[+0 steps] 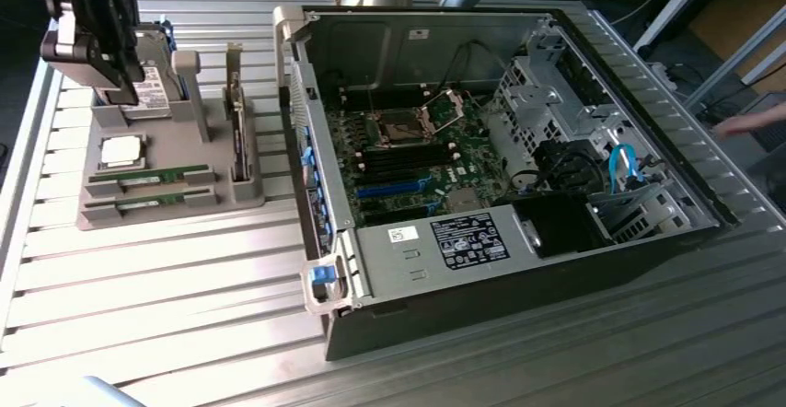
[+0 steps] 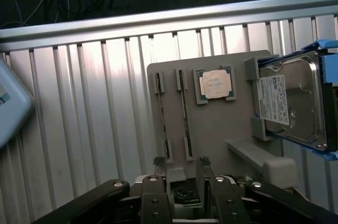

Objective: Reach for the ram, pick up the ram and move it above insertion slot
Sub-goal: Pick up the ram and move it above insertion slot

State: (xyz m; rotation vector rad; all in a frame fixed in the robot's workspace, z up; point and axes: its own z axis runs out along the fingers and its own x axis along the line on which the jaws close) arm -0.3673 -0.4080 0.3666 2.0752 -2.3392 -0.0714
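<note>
Grey plastic forms the fixture tray [image 1: 172, 219] on the ribbed aluminium table [image 1: 160, 287], and the two ram sticks [image 1: 154, 175] lie edge-up in its parallel grooves, at the end opposite the hard drive [image 1: 150, 85]. The gripper [image 1: 88, 50] hangs above the ram-stick end of the tray. In the wrist view its fingers [image 2: 158, 167] stand parted with nothing between them, and both sticks [image 2: 162, 121] lie ahead of the tips, beside the processor [image 2: 215, 84]. Nothing is grasped yet, and the memory slots [image 1: 399, 161] on the board inside the open computer case [image 1: 639, 241] are well apart from the tray. The sticks sit close together, so a descent slightly off-line could put a finger on the neighbouring stick or on a groove's end block. A skewed pinch could tilt the stick in its groove and jam it, or drag the whole tray. The upright hard drive stands close enough to be clipped.
</note>
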